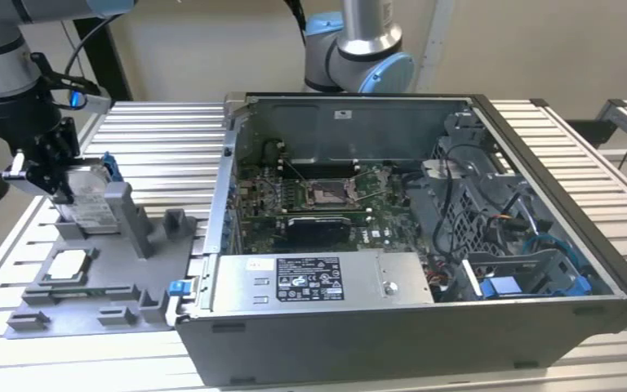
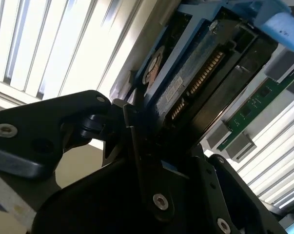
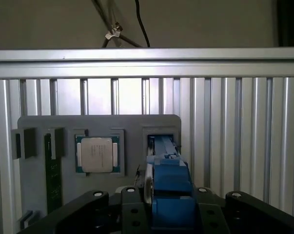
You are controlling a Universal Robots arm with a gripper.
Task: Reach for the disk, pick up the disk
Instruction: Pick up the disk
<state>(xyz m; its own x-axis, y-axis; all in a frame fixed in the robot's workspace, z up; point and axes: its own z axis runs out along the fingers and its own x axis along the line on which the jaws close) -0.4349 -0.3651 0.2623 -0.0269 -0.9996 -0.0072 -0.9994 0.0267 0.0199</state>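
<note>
Silver-grey and framed in blue, the disk [image 1: 88, 206] stands on edge in a grey holder [image 1: 128, 273] on the slatted counter [image 1: 156, 131] in the exterior view. Its upper end sits between the 2 fingers [image 1: 46, 175]. In the second wrist view, its connector edge lies right against 1 finger. In the first wrist view, the fingers look pinched on the blue frame, beyond them a square chip [image 3: 97, 155]. The reach seems done; the disk is not yet out of its slot.
</note>
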